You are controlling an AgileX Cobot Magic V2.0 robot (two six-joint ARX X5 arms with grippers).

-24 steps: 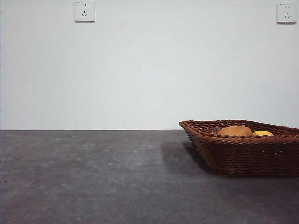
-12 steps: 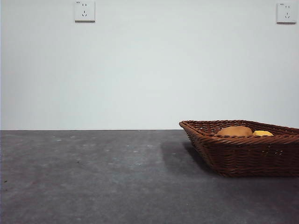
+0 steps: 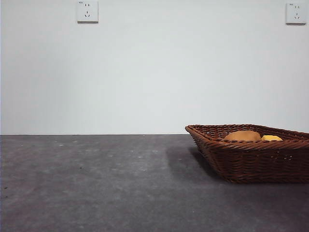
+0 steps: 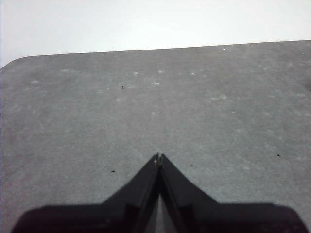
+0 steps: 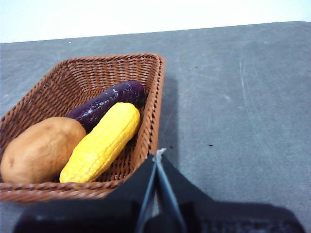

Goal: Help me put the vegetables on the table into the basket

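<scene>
Both grippers' jaws together, L gripper (image 4: 159,158) over bare table (image 4: 146,107), R gripper (image 5: 158,154) by basket (image 5: 156,97) w/ corn (image 5: 102,143), eggplant (image 5: 107,104), potato (image 5: 41,150) inside

Plain white wall (image 3: 154,72) behind, evenly lit, no visible texture. Two white wall sockets near the top edge: one upper left (image 3: 87,11), one upper right (image 3: 295,13). Wall meets a straight horizontal line at mid-height.

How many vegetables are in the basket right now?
3, all inside the basket: the potato, the corn cob beside it, and the eggplant behind the corn. None visible on the table.
</scene>
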